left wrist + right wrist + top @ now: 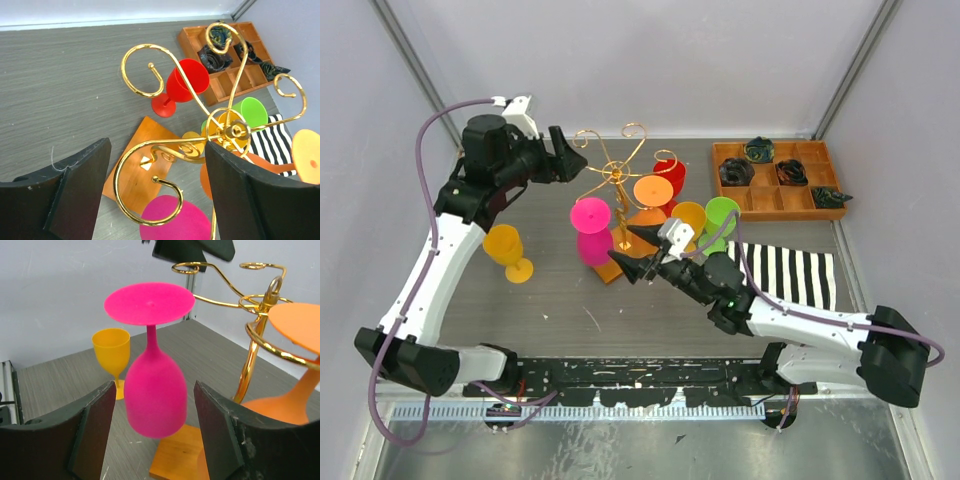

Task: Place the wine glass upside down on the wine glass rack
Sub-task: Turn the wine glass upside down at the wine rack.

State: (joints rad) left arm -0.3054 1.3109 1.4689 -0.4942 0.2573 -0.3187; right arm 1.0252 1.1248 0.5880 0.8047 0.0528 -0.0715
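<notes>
The gold wire rack [613,176] stands on its orange-brown base [617,266] at mid table. A pink wine glass [591,230] hangs upside down beside the post, foot uppermost. An orange glass [652,192] hangs upside down on the other side. My right gripper [625,250] is open. In the right wrist view the pink bowl [152,375] sits between its fingers [95,430] without touching. My left gripper [582,160] is open and empty, above a scroll arm [150,192] and the pink foot [175,222].
A yellow glass [508,250] stands upright left of the rack. Red [672,176], yellow-orange [690,217] and green [721,214] glasses crowd the rack's right side. A compartmented wooden tray [775,205] sits back right, and a striped cloth [790,272] lies in front of it.
</notes>
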